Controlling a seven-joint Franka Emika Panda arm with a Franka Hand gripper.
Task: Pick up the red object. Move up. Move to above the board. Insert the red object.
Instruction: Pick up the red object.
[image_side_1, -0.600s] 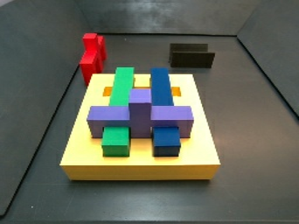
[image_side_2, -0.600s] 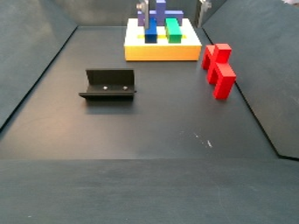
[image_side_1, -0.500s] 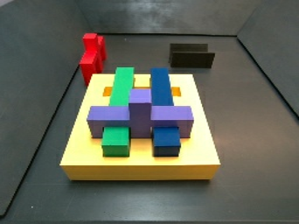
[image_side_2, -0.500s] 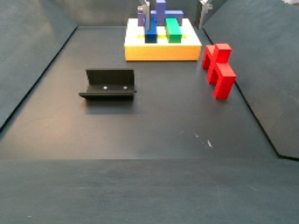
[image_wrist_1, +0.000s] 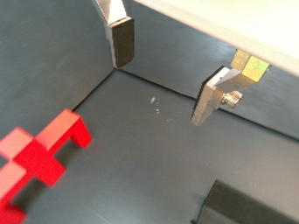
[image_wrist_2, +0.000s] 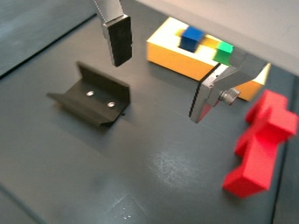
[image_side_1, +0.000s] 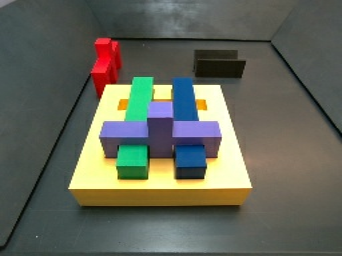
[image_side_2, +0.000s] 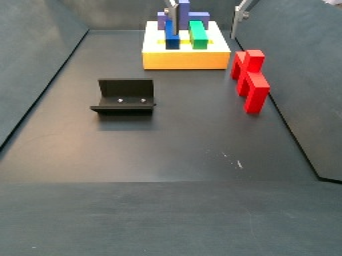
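The red object (image_side_1: 103, 62) lies on the dark floor beside the board's far left corner, and shows in the other side view (image_side_2: 250, 80) as well. Both wrist views catch it (image_wrist_1: 35, 162) (image_wrist_2: 263, 144), off to one side of the fingers. The board (image_side_1: 160, 186) is a thick yellow slab (image_side_2: 181, 60) (image_wrist_2: 176, 59) bearing green, blue and purple blocks. My gripper (image_wrist_1: 163, 70) (image_wrist_2: 162, 66) hangs high above the floor, open, with nothing between its silver fingers. It stands apart from the red object. Only a silver tip (image_side_2: 242, 8) of it shows at a side view's upper edge.
The fixture (image_side_2: 124, 97) (image_side_1: 221, 65) stands on the floor away from the board, on the other side of the gripper from the red object (image_wrist_2: 91, 94) (image_wrist_1: 251, 206). Dark walls enclose the floor on all sides.
The silver tip of the gripper at a side view's upper edge has shifted slightly to the right. The red object, board and fixture have not moved.
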